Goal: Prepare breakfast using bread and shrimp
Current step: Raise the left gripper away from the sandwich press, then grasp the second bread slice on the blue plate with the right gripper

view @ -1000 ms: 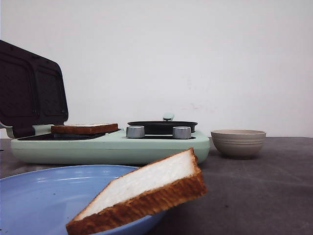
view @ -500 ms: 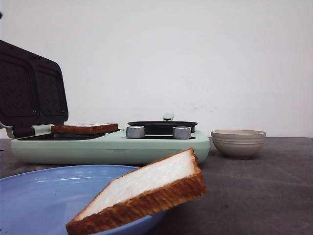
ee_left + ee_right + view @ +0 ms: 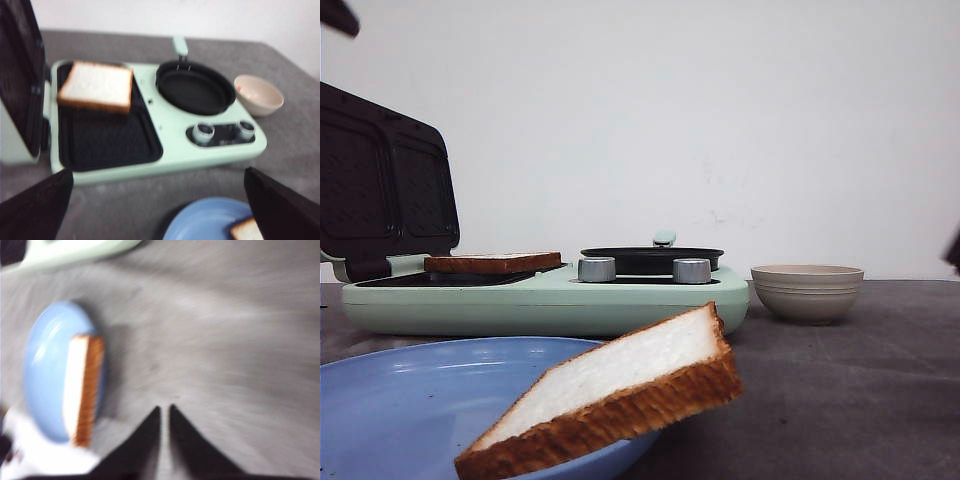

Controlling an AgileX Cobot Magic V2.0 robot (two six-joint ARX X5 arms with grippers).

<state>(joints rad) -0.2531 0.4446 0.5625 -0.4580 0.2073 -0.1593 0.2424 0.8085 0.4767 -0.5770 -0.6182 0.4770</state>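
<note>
One slice of bread (image 3: 492, 263) (image 3: 96, 86) lies flat on the dark grill plate of the mint-green breakfast maker (image 3: 550, 300) (image 3: 170, 150). A second slice (image 3: 610, 395) (image 3: 85, 387) leans on the rim of a blue plate (image 3: 410, 400) (image 3: 47, 355) (image 3: 200, 225). The beige bowl (image 3: 807, 290) (image 3: 258, 95) stands to the right of the maker. A blurred orange-pink speck inside it may be shrimp (image 3: 239, 89). My left gripper (image 3: 160, 215) hangs open above the table in front of the maker, holding nothing. My right gripper (image 3: 164, 412) is shut and empty over bare table beside the plate.
The maker's dark lid (image 3: 380, 185) stands open at the left. A round black pan (image 3: 652, 259) (image 3: 195, 92) sits on its right half, behind two silver knobs (image 3: 597, 269). The table is grey (image 3: 840, 400). A white wall stands behind.
A dark part of an arm has come into the front view's top left corner and another at its right edge. Bread, plate and bowl have not moved.
</note>
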